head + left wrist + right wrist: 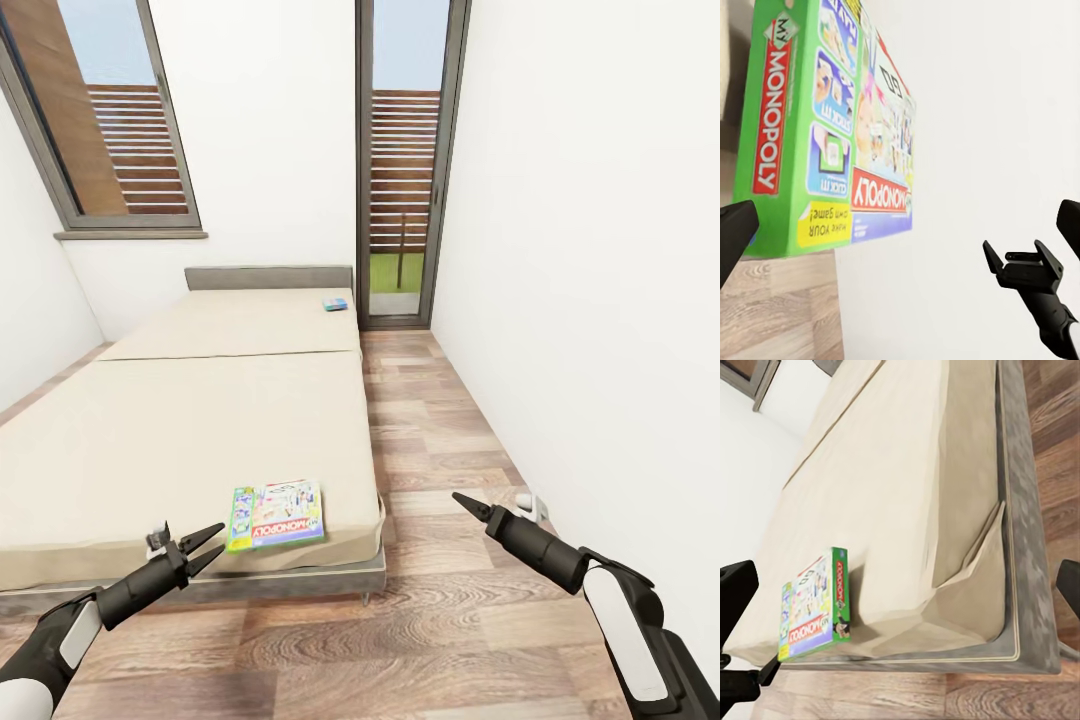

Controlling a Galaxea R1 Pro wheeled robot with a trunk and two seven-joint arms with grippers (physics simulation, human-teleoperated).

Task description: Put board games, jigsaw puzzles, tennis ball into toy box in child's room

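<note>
Beige bed (pixel 180 430) on plank floor (pixel 440 440) bears green-edged game (pixel 277 514).

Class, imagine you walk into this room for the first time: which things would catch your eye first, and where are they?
The green-edged Monopoly box stands out, lying flat at the near corner of the beige bed. A small blue box sits far off near the headboard. In the foreground, the left gripper is open just short of the Monopoly box, and the right gripper hangs over the wood floor.

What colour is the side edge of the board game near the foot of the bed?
Green, on the board game; clearest in the left wrist view.
</note>
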